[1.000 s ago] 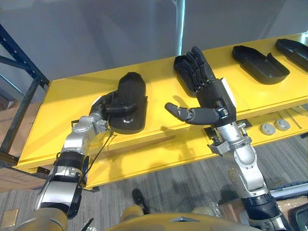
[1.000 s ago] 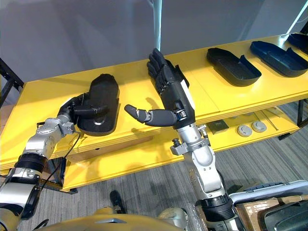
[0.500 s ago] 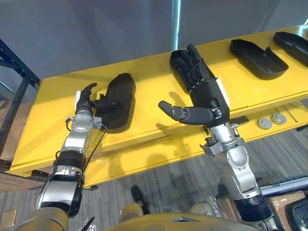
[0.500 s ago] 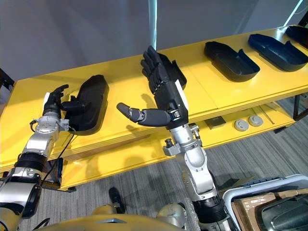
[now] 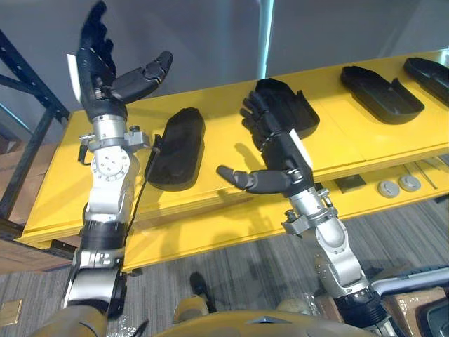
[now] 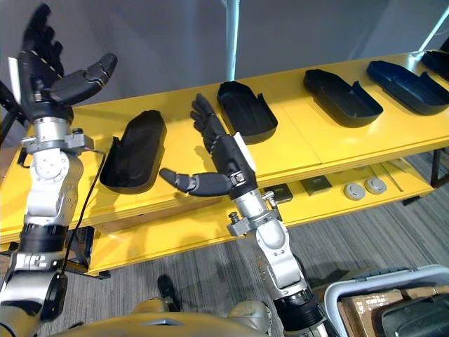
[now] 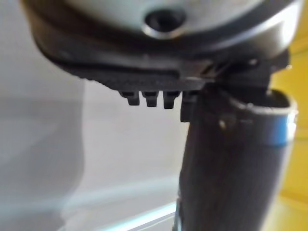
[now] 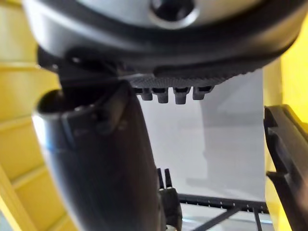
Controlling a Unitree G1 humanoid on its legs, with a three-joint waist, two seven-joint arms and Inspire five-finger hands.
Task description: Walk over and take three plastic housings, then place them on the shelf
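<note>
Yellow shelf runs across the head views, with a dark blue post at its left end and a grey wall behind. Farthest left, the left hand is raised high above the shelf, against the wall, fingers straight and spread, thumb held out to the side, holding nothing; its wrist view shows the same splayed thumb before the wall. Below and just right of that arm lies the left housing, black, lengthwise from front to back on the shelf top, touched by neither hand; which face is up I cannot tell. Next comes the right hand, hovering over the shelf's front part between the left housing and the second housing, fingers straight and apart, thumb pointing toward the left housing, empty; its fingertips are near the second housing's edge but apart from it. The second housing lies hollow side up, as do the third housing and the fourth housing farther right, all well spaced along the shelf. Under them, on the lower shelf, sit a dark square piece and two grey discs, above grey carpet
</note>
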